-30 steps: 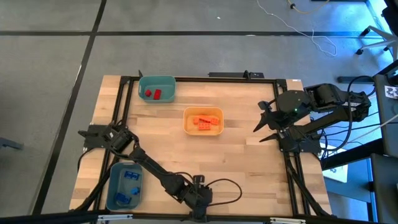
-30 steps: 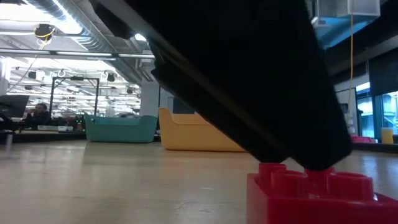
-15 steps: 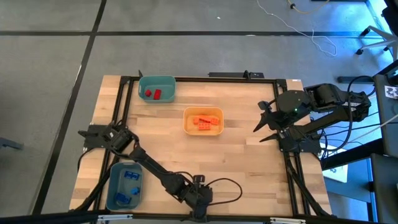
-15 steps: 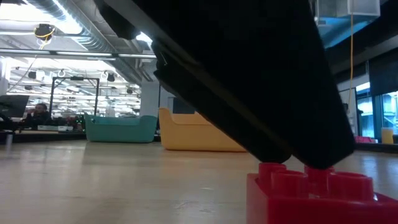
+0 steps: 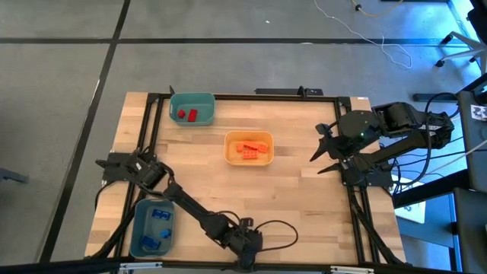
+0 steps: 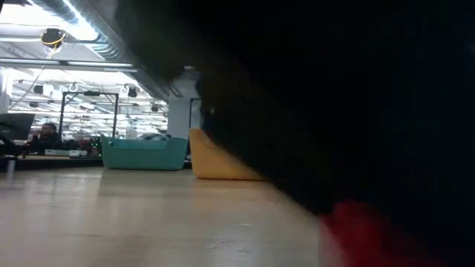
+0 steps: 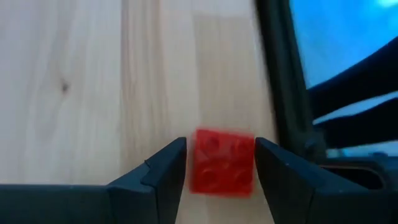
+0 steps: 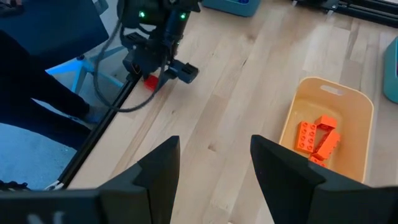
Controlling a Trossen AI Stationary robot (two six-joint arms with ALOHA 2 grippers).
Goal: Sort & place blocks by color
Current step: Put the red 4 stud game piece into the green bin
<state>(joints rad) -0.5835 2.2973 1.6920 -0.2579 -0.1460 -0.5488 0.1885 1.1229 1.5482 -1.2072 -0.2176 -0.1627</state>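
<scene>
Three bins sit on the table: a teal bin [image 5: 192,107] holding two red blocks [image 5: 187,115], a yellow-orange bin [image 5: 249,148] with several orange blocks [image 5: 249,149], uncountable, a blue bin [image 5: 154,227] with blue blocks [image 5: 156,228], and one red block [image 7: 222,162] outside them.

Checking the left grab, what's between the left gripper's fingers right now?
A red block sits on bare wood between the open left gripper's fingers, with slim gaps either side; the left wrist view shows it.
</scene>
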